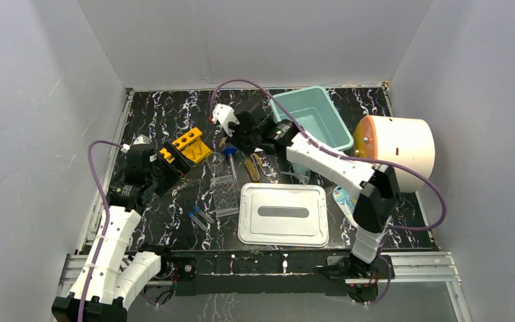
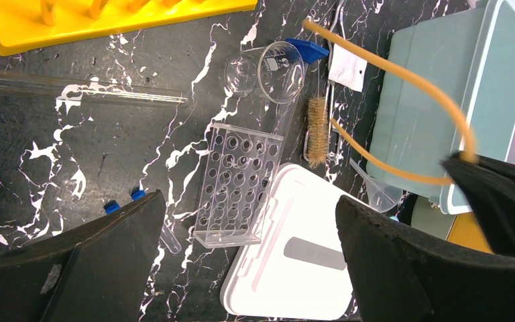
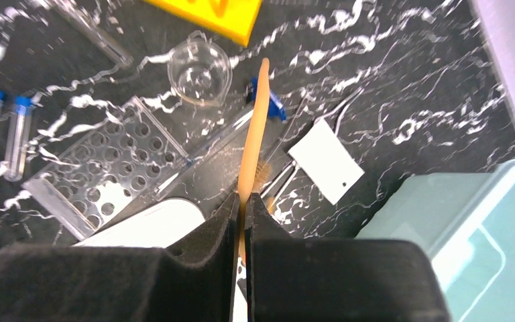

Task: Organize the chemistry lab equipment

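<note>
My right gripper is shut on the amber tubing, which runs out ahead of the tips. In the left wrist view the tubing hangs as a loop above the table. Below it lie a clear beaker, a clear well plate, two blue-capped tubes and a bristle brush. The yellow rack sits at the back left. My left gripper is open and empty, held high by the yellow rack, left of the well plate.
A teal bin stands at the back right, just past the right gripper. A white lid lies at the front centre. A large white and orange cylinder sits at the right. A white card and a clear funnel lie nearby.
</note>
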`<state>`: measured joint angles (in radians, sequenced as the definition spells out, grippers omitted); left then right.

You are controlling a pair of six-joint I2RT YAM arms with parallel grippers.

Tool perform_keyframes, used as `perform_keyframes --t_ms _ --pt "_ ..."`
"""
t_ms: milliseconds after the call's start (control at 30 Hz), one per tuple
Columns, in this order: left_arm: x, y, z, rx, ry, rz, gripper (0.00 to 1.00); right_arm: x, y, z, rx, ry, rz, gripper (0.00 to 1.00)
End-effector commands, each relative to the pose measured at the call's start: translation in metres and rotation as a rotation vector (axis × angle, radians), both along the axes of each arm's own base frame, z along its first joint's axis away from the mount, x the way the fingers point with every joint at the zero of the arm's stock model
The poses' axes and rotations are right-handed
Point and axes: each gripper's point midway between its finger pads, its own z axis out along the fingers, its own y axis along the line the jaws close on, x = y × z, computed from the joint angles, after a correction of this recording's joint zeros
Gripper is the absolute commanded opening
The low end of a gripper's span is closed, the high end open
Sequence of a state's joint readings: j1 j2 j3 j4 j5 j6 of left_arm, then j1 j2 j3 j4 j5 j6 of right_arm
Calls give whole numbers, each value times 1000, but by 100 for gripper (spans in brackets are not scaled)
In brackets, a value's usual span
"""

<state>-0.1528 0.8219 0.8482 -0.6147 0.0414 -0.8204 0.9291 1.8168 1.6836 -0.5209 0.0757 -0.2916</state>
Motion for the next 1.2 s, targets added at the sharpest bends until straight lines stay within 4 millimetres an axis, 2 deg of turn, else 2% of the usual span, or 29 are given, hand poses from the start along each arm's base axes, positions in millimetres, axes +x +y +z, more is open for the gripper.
perform_keyframes --t_ms 0,133,300,433,600,700,767,900,1067,1167 --pt "0 0 8 -1 -25 3 98 -5 -2 100 242 -121 25 12" --pt "1 0 10 3 -29 1 98 6 -20 165 383 -222 -41 11" --pt "4 -1 12 3 -33 -5 98 38 -61 227 445 -384 -203 11" --pt "5 -2 13 -2 -36 -10 98 70 -104 250 410 -492 -346 12" --pt "6 -3 12 -5 -33 -15 98 100 -156 257 369 -547 -511 11" --pt "7 -4 11 -6 -30 -20 98 111 -178 241 354 -515 -572 11" --pt "7 -5 9 -5 -26 -23 98 113 -185 218 348 -464 -577 11" --pt "8 -5 7 -6 -20 -27 98 113 -190 153 329 -317 -557 10" --pt "8 -6 5 -2 -13 -34 98 104 -192 87 316 -146 -542 10" --pt "6 -6 2 -5 -8 -37 98 101 -194 56 328 -70 -552 10"
